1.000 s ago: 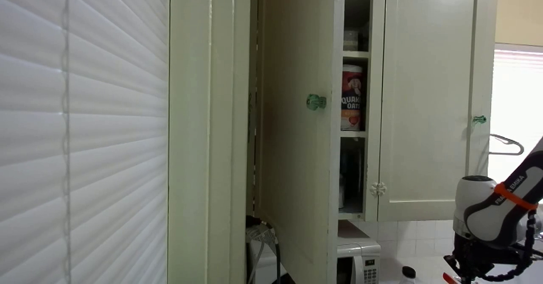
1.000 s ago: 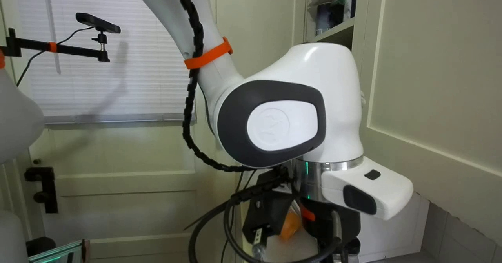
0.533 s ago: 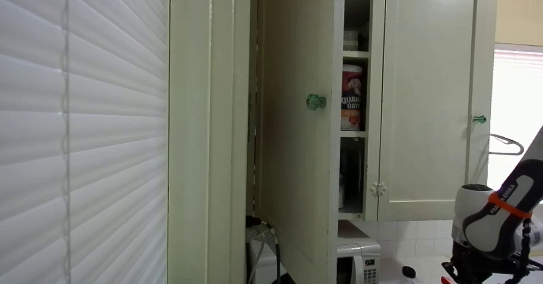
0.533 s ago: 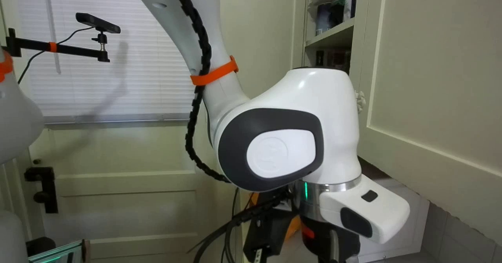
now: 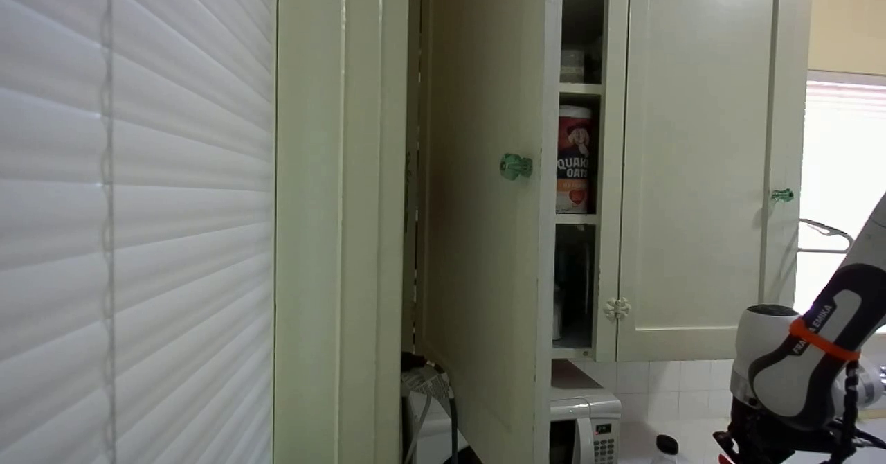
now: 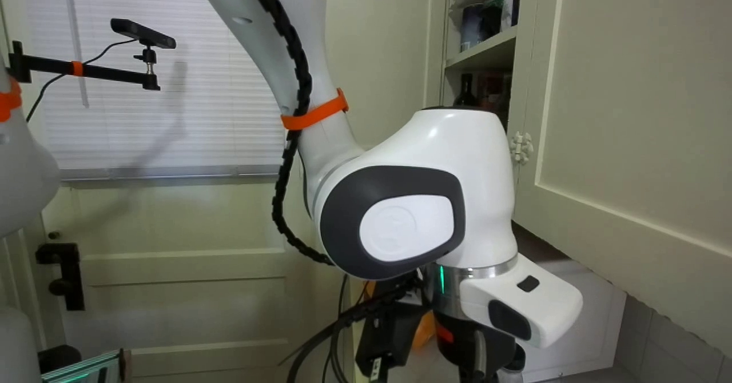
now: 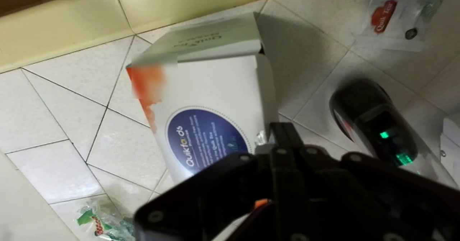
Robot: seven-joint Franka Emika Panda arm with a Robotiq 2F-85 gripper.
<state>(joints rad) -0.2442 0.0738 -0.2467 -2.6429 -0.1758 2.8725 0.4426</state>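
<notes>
Near the white rectangular cardboard box (image 7: 215,86), the black two-fingered gripper (image 7: 286,133), clenched on nothing visible, should probably spread before grasping

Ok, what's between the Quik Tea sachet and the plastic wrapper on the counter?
The box, with tile showing between it and each of them, in the wrist view.
</notes>
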